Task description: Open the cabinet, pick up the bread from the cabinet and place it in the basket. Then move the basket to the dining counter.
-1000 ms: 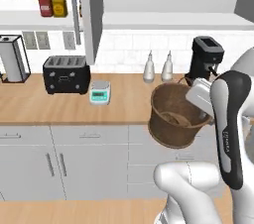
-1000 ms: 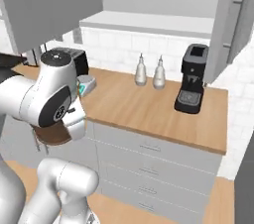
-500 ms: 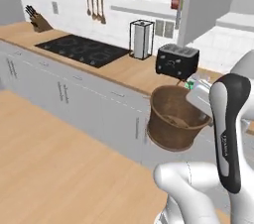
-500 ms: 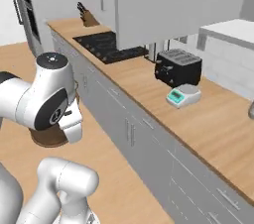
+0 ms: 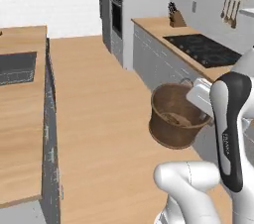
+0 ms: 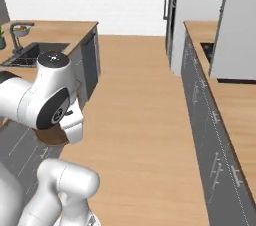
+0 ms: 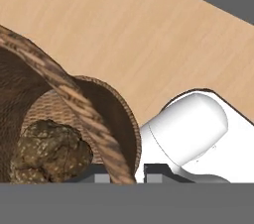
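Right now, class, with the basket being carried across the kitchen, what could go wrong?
1. The gripper pinches only the rim of the basket, which hangs above the floor; a slip could drop it.
2. The bread lies loose inside; a tilt might spill it.
3. The basket passes near the grey drawer units and may bump them.

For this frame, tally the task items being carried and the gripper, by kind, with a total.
basket: 1, woven, held off the floor by its rim
bread: 1, lying inside the basket
gripper: 1, shut on the basket wall
Total: 3
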Tool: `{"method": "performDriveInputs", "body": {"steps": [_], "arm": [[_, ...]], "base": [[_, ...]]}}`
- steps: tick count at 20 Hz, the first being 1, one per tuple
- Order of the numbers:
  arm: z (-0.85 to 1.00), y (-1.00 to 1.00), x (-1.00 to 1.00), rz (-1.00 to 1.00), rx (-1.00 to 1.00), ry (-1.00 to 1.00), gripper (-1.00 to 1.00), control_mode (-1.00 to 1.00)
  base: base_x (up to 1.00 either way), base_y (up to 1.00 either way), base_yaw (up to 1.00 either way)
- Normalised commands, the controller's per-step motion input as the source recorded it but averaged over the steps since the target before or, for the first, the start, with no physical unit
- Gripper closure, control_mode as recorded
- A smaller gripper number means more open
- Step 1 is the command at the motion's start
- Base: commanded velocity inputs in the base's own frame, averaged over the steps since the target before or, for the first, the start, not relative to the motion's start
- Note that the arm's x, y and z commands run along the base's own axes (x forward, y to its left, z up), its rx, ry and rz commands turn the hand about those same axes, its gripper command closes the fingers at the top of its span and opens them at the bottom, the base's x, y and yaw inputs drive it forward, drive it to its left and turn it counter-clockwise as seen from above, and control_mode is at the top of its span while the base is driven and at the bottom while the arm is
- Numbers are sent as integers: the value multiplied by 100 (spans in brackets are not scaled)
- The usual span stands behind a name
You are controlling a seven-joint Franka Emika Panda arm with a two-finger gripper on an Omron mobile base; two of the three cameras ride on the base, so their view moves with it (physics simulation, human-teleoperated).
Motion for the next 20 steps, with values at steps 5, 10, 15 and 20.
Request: {"method": "performDriveInputs", "body": {"steps": [5, 10, 15, 20], "arm": [[0, 0, 0, 0, 0, 0, 100, 100], [0, 0, 0, 0, 0, 0, 100, 100], [0, 0, 0, 0, 0, 0, 100, 100], [0, 0, 0, 0, 0, 0, 100, 100]], "base": [[79, -3, 78], [85, -7, 66], [-13, 97, 31], [-84, 100, 5]]}}
